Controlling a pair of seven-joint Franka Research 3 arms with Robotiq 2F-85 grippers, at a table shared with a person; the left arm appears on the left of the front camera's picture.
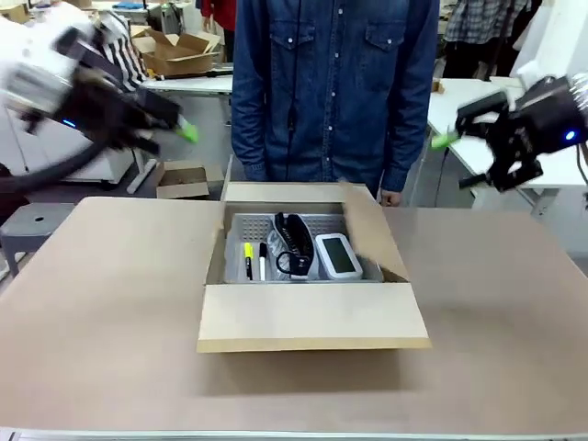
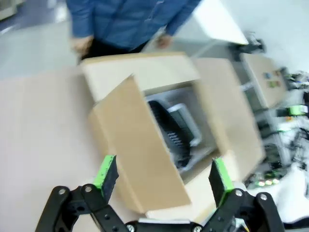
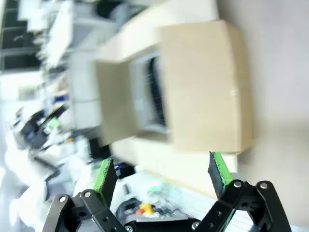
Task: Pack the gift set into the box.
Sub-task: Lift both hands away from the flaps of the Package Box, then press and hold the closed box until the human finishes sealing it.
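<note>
Sitting in the middle of the table, the box has its top open, its near flap spread toward the robot's side and its far flap turned out toward the person in a blue denim shirt who stands at the far edge. The gift set lies inside the box on its floor. In its grey perforated basket are a yellow highlighter and a pen at the left, the black-and-white pouch in the middle and the white clock at the right, face up. The box's right-hand flap stands tilted above the clock's side, and one of the person's hands shows just behind it.

Both arms hang well above the table and apart from the box. The left gripper is up at the left (blurred in the front view), while the right gripper is up at the right. Each wrist view settles the state: the left gripper has its green pads spread wide with nothing between them, the box well below. The right gripper is likewise spread wide and empty, with the box blurred beyond it.
</note>
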